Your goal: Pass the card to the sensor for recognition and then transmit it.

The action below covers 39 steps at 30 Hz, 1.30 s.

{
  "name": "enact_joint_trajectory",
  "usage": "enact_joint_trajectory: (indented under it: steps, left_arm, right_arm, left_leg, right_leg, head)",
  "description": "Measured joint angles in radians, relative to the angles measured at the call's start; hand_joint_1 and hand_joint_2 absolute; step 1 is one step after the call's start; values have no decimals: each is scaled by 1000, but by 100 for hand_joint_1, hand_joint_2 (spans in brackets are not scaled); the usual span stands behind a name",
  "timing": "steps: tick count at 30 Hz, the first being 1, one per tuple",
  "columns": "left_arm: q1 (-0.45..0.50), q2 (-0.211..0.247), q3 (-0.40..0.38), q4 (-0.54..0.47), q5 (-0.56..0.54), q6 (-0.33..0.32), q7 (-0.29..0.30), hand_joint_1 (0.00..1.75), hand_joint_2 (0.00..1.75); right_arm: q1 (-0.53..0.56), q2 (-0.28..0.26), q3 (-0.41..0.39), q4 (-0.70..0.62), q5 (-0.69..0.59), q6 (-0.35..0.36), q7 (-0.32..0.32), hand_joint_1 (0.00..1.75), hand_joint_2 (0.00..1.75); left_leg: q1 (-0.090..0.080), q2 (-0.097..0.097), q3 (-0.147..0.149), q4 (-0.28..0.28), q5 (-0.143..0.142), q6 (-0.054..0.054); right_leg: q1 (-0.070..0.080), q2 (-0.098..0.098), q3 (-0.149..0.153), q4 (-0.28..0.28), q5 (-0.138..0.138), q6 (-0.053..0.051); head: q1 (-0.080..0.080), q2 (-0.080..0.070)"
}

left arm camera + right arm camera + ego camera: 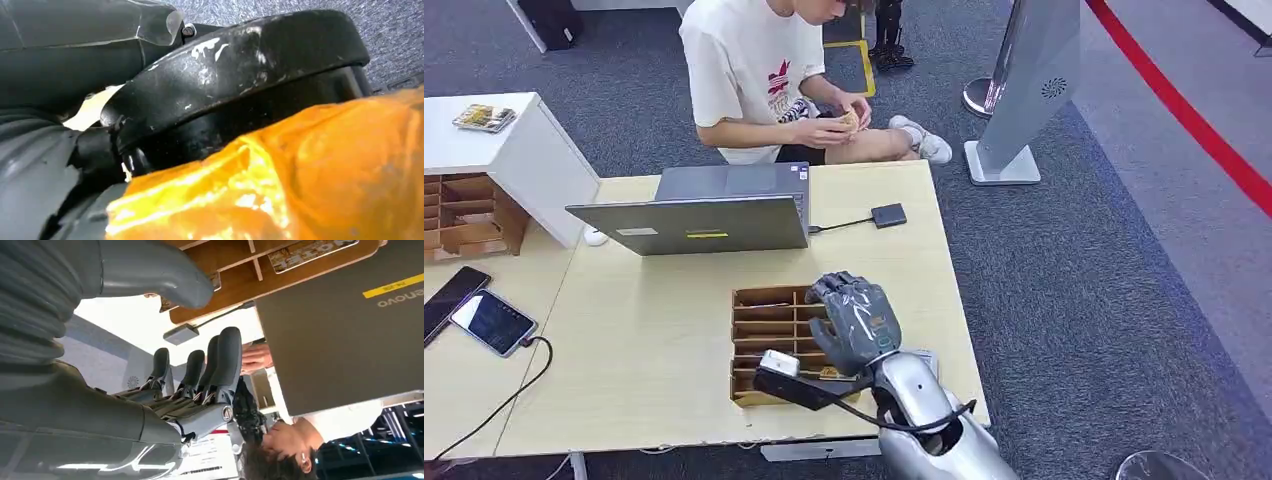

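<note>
A wooden slotted card box (769, 335) lies on the table's near right part. Patterned cards lie in its slots (310, 252); the thick thumb partly covers another card (165, 302). My right hand (856, 322) hovers over the box's right end with fingers apart and bent (220, 365), holding nothing. The sensor, a small dark flat box (888, 215), sits farther back on the table, cabled to the laptop, and appears beyond my fingers as the sensor (181, 333). My left hand's grey cover (30, 170) is visible, but its fingers cannot be made out.
A grey open laptop (699, 215) stands behind the card box, a white mouse (596, 237) at its left. A person (759, 70) sits on the floor beyond the table. Two phones (492, 322) lie at the left. A second wooden box (469, 215) is far left.
</note>
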Motion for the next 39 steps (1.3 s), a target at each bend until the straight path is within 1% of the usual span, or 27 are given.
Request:
enact_joint_trajectory:
  steps: [1, 9, 14, 15, 16, 18, 20, 22, 25, 29, 36, 39]
  left_arm:
    - [0, 0, 0, 0, -1, 0, 0, 0, 0]
    - [-1, 0, -8, 0, -3, -2, 0, 0, 0]
    - [-1, 0, -13, 0, -4, -4, 2, 0, 0]
    - [-1, 0, -16, 0, -4, -4, 2, 0, 0]
    - [-1, 0, -18, 0, -4, -4, 3, 0, 0]
    - [-1, 1, -21, 0, -4, -5, 3, 0, 0]
    - [-1, 1, -24, 0, -4, -6, 3, 0, 0]
    - [-1, 2, -25, 0, -4, -7, 3, 0, 0]
    - [-1, 2, -26, 0, -4, -8, 5, 0, 0]
    - [0, 5, -27, 0, -4, -12, 5, 0, 0]
    - [7, 7, -34, 0, -4, -16, 9, 0, 0]
    - [8, 7, -37, 0, -4, -17, 9, 0, 0]
  right_arm:
    - [-2, 0, 0, 5, 0, 0, 0, 86, 175]
    - [-21, 6, -2, 40, 4, 0, 18, 91, 175]
    - [-31, 6, -18, 56, 7, 0, 22, 93, 175]
    - [-33, 6, -20, 58, 7, 0, 23, 93, 175]
    - [-34, 6, -21, 60, 8, 0, 25, 89, 175]
    - [-35, 6, -24, 65, 10, 0, 29, 93, 175]
    - [-37, 6, -25, 71, 16, 1, 30, 91, 175]
    - [-39, 6, -27, 76, 17, 2, 31, 94, 175]
    - [-43, 6, -29, 89, 22, 2, 35, 91, 175]
    - [-47, 6, -40, 106, 25, 1, 39, 93, 175]
    - [-49, 6, -51, 130, 28, 1, 40, 87, 175]
    - [-49, 6, -52, 138, 29, 1, 40, 89, 175]
  left_leg:
    - [0, 0, 0, 0, 0, 0]
    - [0, 0, 0, 0, 0, 0]
    - [0, 0, 0, 0, 0, 0]
    - [0, 0, 0, 0, 0, 0]
    - [0, 0, 0, 0, 0, 0]
    - [0, 0, 0, 0, 0, 0]
    - [0, 0, 0, 0, 0, 0]
    - [0, 0, 0, 0, 0, 0]
    - [0, 0, 0, 0, 0, 0]
    - [0, 0, 0, 0, 0, 0]
    - [0, 0, 0, 0, 0, 0]
    - [0, 0, 0, 0, 0, 0]
  right_leg:
    - [0, 0, 0, 0, 0, 0]
    - [0, 0, 0, 0, 0, 0]
    - [0, 0, 0, 0, 0, 0]
    - [0, 0, 0, 0, 0, 0]
    - [0, 0, 0, 0, 0, 0]
    - [0, 0, 0, 0, 0, 0]
    - [0, 0, 0, 0, 0, 0]
    - [0, 0, 0, 0, 0, 0]
    - [0, 0, 0, 0, 0, 0]
    - [0, 0, 0, 0, 0, 0]
    - [0, 0, 0, 0, 0, 0]
    - [0, 0, 0, 0, 0, 0]
  head:
    - [0, 0]
    - [0, 0]
    - [0, 0]
    - [0, 0]
    - [0, 0]
    - [0, 0]
    - [0, 0]
    - [0, 0]
    - [0, 0]
    - [0, 0]
    - [0, 0]
    - [0, 0]
